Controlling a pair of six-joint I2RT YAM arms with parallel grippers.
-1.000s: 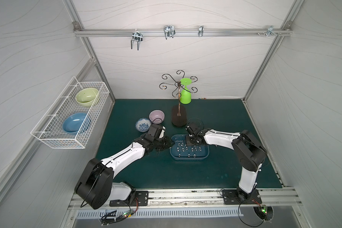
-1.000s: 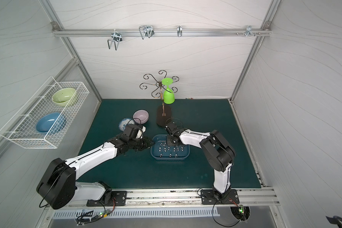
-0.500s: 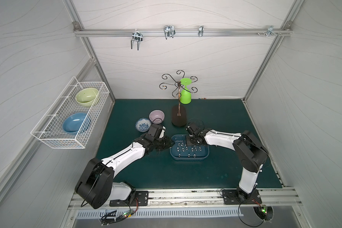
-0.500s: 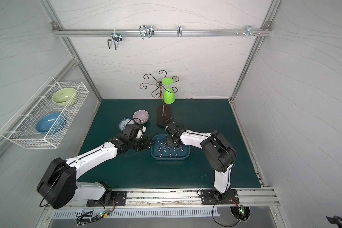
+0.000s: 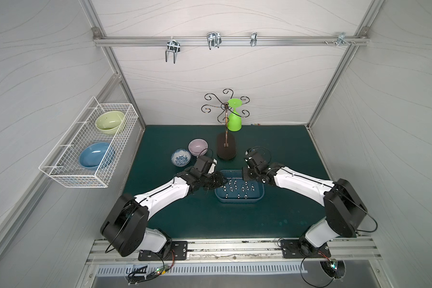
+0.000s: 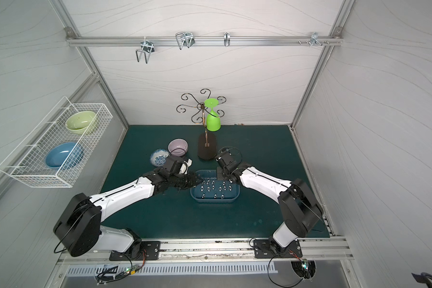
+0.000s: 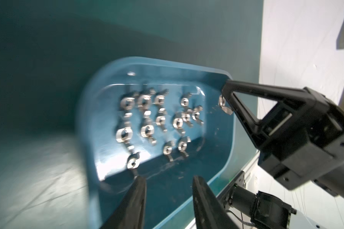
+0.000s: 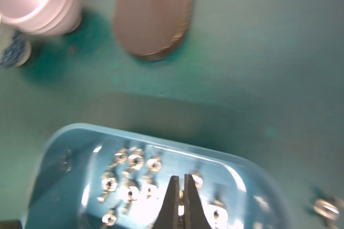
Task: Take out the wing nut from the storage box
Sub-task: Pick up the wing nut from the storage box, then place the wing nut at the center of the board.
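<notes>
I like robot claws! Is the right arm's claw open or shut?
Shut: the right gripper pinches a wing nut; its fingers nearly touch in the wrist view.

A dark green tabletop [image 5: 284, 139] carries two small bowls toward its back left: a lavender bowl [image 5: 197, 147] and, just beside it and nearer the left edge, a white bowl with blue pattern [image 5: 180, 157]. Near the middle of the back edge stands a scrolled wire stand [image 5: 225, 107] on a dark oval base [image 5: 226, 148]. A green goblet [image 5: 234, 122] hangs from it upside down. A white wire basket [image 5: 70, 177] on the left wall holds a pale green bowl [image 5: 110, 122] and a blue bowl [image 5: 96, 155]. A metal rail [image 5: 284, 42] across the back wall bears several hooks [image 5: 172, 48].
</notes>
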